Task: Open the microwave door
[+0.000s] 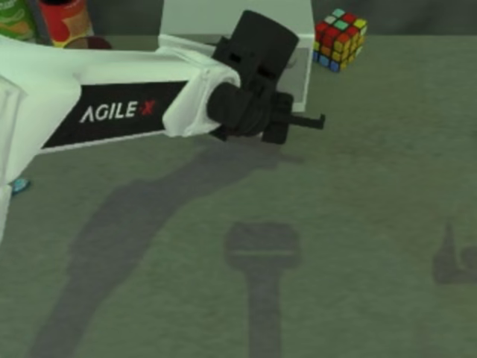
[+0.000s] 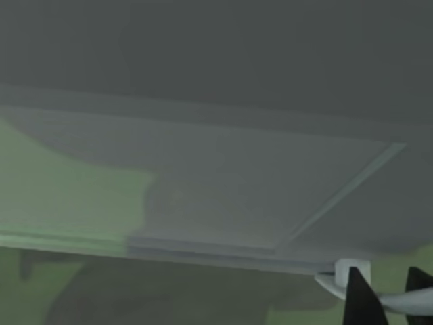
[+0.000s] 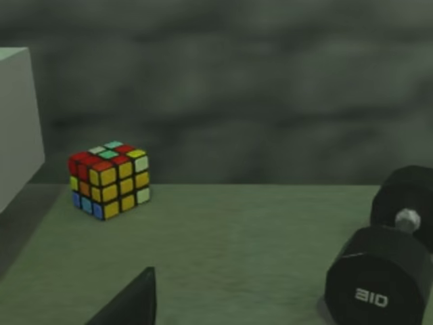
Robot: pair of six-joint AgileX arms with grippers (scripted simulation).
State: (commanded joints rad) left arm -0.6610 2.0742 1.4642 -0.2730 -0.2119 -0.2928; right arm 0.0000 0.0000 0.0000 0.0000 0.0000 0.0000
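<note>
At the table's 12 o'clock edge, the left end effector [image 1: 317,121] is clamped on the microwave door [image 2: 203,196] handle [image 2: 352,271].

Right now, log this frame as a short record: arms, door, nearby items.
left arm: reaching across to the microwave front, left gripper at the door handle
door: microwave door close before the wrist camera; open or shut unclear
right arm: not in top view
nearby: colour cube right of the microwave; dumbbell; jar at top left
</note>
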